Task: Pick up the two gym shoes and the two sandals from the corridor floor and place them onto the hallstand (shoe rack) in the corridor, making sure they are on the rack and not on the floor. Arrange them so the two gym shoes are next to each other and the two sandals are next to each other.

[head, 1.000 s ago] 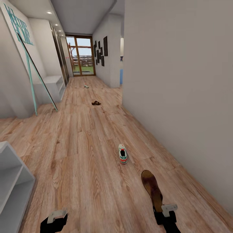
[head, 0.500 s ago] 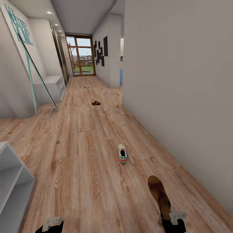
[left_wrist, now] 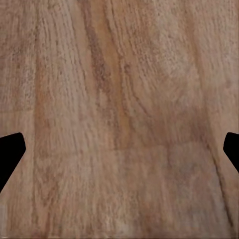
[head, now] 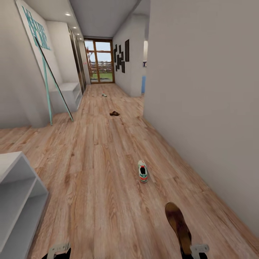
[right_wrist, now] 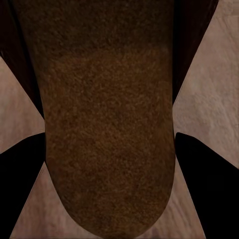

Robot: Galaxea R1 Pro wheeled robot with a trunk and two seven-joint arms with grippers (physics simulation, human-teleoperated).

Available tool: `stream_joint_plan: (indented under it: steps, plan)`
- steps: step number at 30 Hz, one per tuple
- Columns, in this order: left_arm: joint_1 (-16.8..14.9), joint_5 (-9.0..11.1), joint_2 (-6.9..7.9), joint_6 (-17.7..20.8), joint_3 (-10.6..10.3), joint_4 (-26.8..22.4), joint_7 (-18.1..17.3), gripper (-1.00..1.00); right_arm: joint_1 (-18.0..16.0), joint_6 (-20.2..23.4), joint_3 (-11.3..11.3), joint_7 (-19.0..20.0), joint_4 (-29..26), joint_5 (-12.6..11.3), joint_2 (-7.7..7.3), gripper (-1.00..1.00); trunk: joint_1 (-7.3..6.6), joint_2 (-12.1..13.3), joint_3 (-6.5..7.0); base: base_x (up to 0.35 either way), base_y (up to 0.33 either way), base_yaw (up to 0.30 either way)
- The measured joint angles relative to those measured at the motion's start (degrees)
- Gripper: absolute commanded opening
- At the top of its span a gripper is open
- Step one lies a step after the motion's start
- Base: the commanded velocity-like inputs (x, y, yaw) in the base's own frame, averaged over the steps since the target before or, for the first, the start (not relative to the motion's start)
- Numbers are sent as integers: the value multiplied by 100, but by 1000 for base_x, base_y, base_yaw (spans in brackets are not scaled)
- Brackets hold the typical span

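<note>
R gripper (head: 196, 251) is carrying a brown sandal (head: 178, 226), clamped at the heel end w/ the toe sticking out fwd over the corridor floor (head: 93, 172). In the right wrist view the sandal (right_wrist: 107, 124) is sitting between the two dark fingers (right_wrist: 20, 179), floor (right_wrist: 209, 89) showing past both sides. L gripper (head: 57, 250) is hanging w/ nothing in it, jaws spread wide; in the left wrist view its fingertips (left_wrist: 9, 152) are just peeking in at the edges over bare planks (left_wrist: 119, 109).

One gym shoe (head: 142, 171) is lying on the floor a bit ahead of the R gripper, slightly to its left, toe pointing away. Further down the corridor, well ahead of both grippers, the second sandal (head: 114, 113) is lying on the planks, and beyond it the other gym shoe (head: 104, 95), tiny at this range.

Pale grey hallstand (head: 68, 94) is standing against the left wall far ahead of the L gripper, teal letters (head: 36, 30) above it. A white shelf unit (head: 18, 201) is sitting just left of the L gripper.
</note>
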Motion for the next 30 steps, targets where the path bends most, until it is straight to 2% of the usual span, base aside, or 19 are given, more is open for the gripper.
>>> stream_joint_plan:
  steps: [17, 30]
  plan:
    - [3, 4, -28, -24, -8, 72, -3, 100, 6, -2, -5, -8, 41, -2, -3, -100, -1, 0, -16, 137, -229, 271]
    - [3, -24, -36, -24, -10, 81, -3, 100, 17, -2, -4, -9, 40, -2, -3, -100, 0, 0, 56, 132, -252, 221]
